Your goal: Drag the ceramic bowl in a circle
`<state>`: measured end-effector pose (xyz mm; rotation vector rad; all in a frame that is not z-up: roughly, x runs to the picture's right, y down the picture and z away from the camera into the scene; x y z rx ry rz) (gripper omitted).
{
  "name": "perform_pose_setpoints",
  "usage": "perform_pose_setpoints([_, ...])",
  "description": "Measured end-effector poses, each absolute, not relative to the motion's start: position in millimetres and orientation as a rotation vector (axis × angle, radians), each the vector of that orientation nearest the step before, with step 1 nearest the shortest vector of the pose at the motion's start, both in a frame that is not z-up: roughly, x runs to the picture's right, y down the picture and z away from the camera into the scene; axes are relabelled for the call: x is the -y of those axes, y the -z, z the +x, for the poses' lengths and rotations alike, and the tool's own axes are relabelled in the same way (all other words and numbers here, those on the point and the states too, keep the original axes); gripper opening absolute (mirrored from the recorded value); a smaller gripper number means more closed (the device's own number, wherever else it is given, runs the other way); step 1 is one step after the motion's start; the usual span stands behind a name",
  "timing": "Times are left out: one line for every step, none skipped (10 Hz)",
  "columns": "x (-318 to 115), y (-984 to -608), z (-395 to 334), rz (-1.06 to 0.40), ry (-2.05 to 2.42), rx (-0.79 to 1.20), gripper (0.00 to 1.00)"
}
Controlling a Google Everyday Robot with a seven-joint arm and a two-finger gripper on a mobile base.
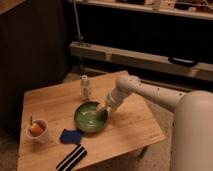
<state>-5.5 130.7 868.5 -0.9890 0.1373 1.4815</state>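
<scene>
The robot's gripper (103,108) meets the right rim of the glossy green ceramic bowl (89,118), centre frame on the wooden counter (131,131); whether it has hold cannot be told. The drag has not begun, and the next move likely calls for a steady curved sweep.

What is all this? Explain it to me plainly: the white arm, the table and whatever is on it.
The white thing is a robot arm on a mobile base, seen by one camera looking down at a wooden table. Its pincer is at the rim of the green ceramic bowl, on the arm's side; whether it grips the rim I cannot tell. Also on the table: a white cup with something orange inside, a blue cloth, a black-and-white striped item and a small pale bottle.
</scene>
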Motion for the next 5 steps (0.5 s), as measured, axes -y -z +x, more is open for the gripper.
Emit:
perform_pose_setpoints([-132.2,-869.5,-6.2,-0.991,-1.478,-0.142,0.50])
perform_pose_setpoints([-133.3,-870.0,-6.7,-0.992,-1.477,-0.145,0.40])
perform_pose_setpoints([-133.2,-870.4,-6.5,-0.990,-1.477,-0.146,0.34])
perform_pose_setpoints([-134.2,-871.6,-5.2,-0.990,-1.479,-0.148,0.32])
perform_pose_setpoints([-134.3,-871.7,-6.7,-0.991,-1.477,-0.148,0.32])
